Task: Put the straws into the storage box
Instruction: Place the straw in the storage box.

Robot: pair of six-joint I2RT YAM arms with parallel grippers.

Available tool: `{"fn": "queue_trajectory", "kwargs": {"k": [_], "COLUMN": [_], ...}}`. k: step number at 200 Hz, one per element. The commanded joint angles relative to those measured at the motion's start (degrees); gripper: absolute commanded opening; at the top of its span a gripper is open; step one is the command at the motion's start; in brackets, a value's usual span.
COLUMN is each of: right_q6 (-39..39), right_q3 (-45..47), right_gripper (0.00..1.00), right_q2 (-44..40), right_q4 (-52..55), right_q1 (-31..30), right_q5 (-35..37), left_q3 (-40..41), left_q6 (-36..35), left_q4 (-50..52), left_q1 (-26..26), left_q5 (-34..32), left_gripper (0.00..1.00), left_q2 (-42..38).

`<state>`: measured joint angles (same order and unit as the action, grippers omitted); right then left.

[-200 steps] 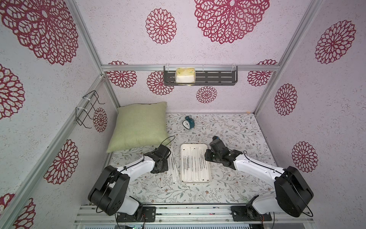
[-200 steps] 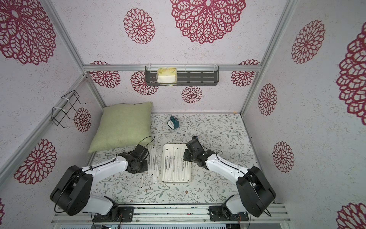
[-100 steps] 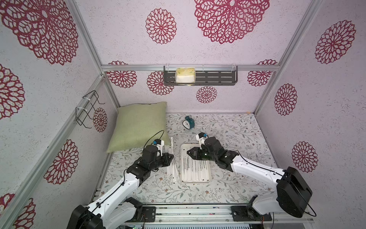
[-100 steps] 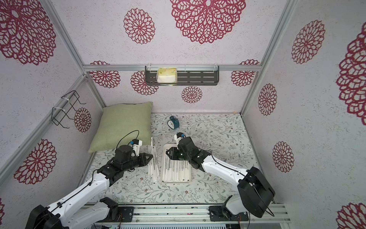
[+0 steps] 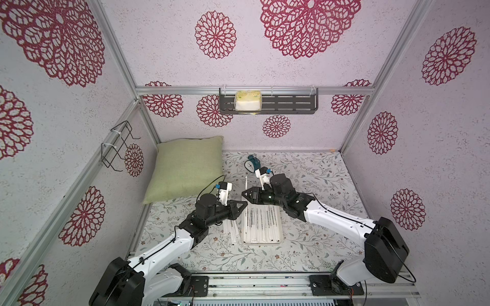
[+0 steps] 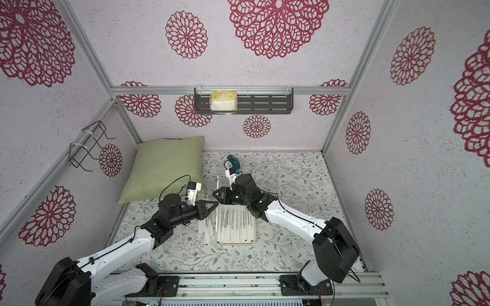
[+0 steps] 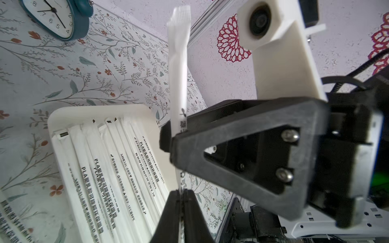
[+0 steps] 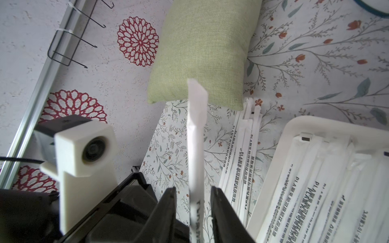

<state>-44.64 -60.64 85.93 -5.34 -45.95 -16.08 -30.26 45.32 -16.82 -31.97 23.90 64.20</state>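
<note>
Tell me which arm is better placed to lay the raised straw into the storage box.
Probably the left: the left gripper is shut on the straw, near the storage box. The right gripper stands open around it, gripping nothing.

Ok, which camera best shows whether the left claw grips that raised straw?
Left wrist view: close up, the left claw is shut on the raised straw. Right wrist view shows the straw between the right claw's open jaws. In both top views the straw is a thin sliver.
</note>
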Motion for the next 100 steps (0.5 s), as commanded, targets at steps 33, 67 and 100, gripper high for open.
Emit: {"fn": "queue_trajectory", "kwargs": {"k": [33,67,100], "right_q6": [0.8,0.3,1.8], "right_q3": [-2.0,-2.7,-3.5], "right_gripper": [0.23,0.16,0.16], "right_q2": [-2.5,-1.6,-0.5], "right_q4": [5.6,5.6,10.1], "right_q1": [-0.3,-0.3,1.4], "right_q5": [6.6,6.5,10.0], "left_q3": [-0.8,-2.8,-9.0], "left_q6": [-0.2,-0.5,-4.6], "left_q4": [-1.5,2.5,29.0], "left_q1": [-0.4,-0.5,0.5], "left_q5": [-0.7,-1.7,-9.7], "left_gripper": [0.09,0.20,0.51], "left_q2": [1.1,2.8,0.0]}}
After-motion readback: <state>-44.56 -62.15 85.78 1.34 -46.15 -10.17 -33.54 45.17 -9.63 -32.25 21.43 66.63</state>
